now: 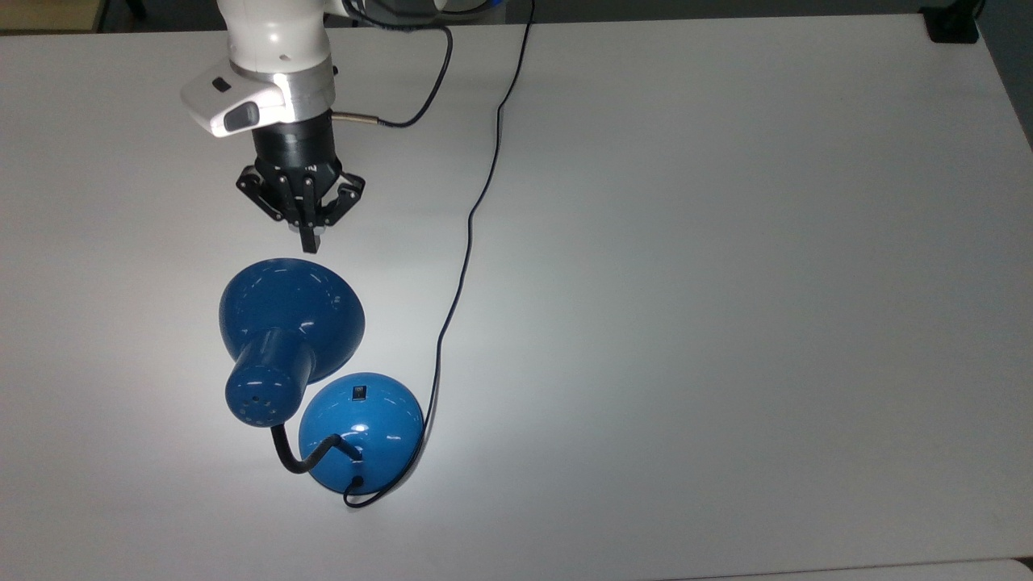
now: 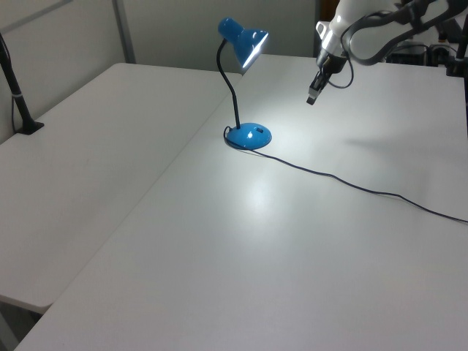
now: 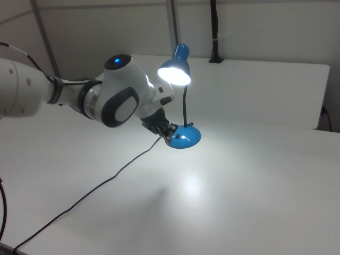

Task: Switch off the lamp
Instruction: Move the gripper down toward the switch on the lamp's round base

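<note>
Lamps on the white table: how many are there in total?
1. The blue lamp stands at the top view's lower left, lit, with the end effector near its shade.

Glossy blue lamp [image 1: 361,430], black cord [image 1: 468,234], white table [image 1: 726,282], white-and-black arm [image 1: 274,73].
</note>
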Tool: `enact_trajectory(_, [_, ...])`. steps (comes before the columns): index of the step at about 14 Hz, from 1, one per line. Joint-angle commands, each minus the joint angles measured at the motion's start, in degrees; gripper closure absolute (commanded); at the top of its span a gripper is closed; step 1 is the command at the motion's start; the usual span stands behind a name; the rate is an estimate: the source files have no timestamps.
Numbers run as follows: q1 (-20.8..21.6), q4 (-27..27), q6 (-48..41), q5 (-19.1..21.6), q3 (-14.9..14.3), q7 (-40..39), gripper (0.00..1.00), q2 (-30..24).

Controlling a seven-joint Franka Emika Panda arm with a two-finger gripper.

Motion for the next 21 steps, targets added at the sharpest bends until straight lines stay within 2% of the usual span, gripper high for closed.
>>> enact_trajectory(1, [0.32, 7.76, 2.27, 3.15, 0.60, -2.09, 1.00, 7.78])
enact_trajectory(3, [0.32, 12.52, 4.45, 7.01, 1.66, -2.09, 1.00, 12.71])
enact_trajectory(5, [0.15, 13.23, 9.10, 7.12, 2.45, -1.74, 1.00, 15.88])
enact_trajectory(8, [-0.03, 16.93, 10.18, 7.03, 3.33, -1.48, 1.00, 19.93])
enact_trajectory(12, [0.41, 19.04, 10.27, 6.85, 3.69, -1.48, 1.00, 23.09])
enact_trajectory(21, [1.20, 20.10, 10.27, 6.59, 4.04, -1.48, 1.00, 24.24])
